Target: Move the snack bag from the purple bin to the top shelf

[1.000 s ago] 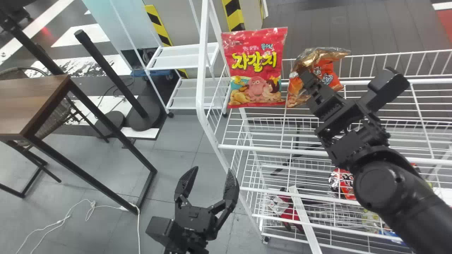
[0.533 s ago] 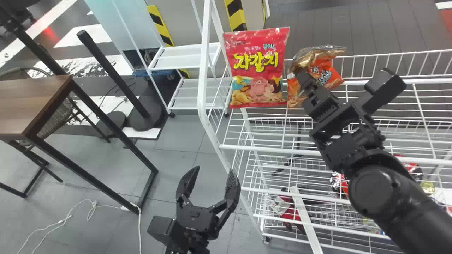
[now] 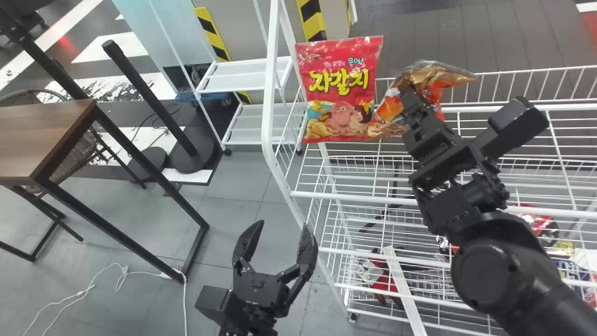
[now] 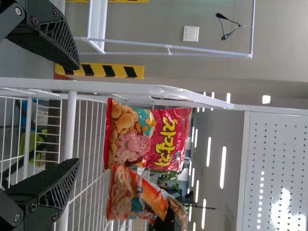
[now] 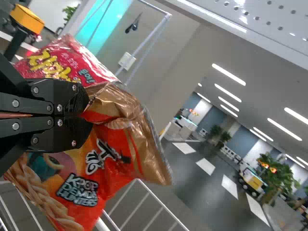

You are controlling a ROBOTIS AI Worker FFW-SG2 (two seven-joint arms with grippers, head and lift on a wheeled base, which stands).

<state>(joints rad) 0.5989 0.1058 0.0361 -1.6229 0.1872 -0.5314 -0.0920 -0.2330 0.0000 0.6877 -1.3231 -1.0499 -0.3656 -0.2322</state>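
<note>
Transfer nearly complete; release outstanding.
Orange snack bag (image 5: 113,159) is clamped in jaws of right gripper (image 5: 88,115) at upper wire shelf (image 3: 569,107); jaws of left gripper (image 3: 281,226) are apart.

I've swung the orange bag (image 3: 391,107) round in my right gripper (image 3: 410,93): its gold top leans farther right than before, and its bottom corner now crosses the red bag's (image 3: 340,88) lower right corner. My right forearm (image 3: 485,273) has shifted left and down, baring more of a red packet (image 3: 534,220) below.
</note>
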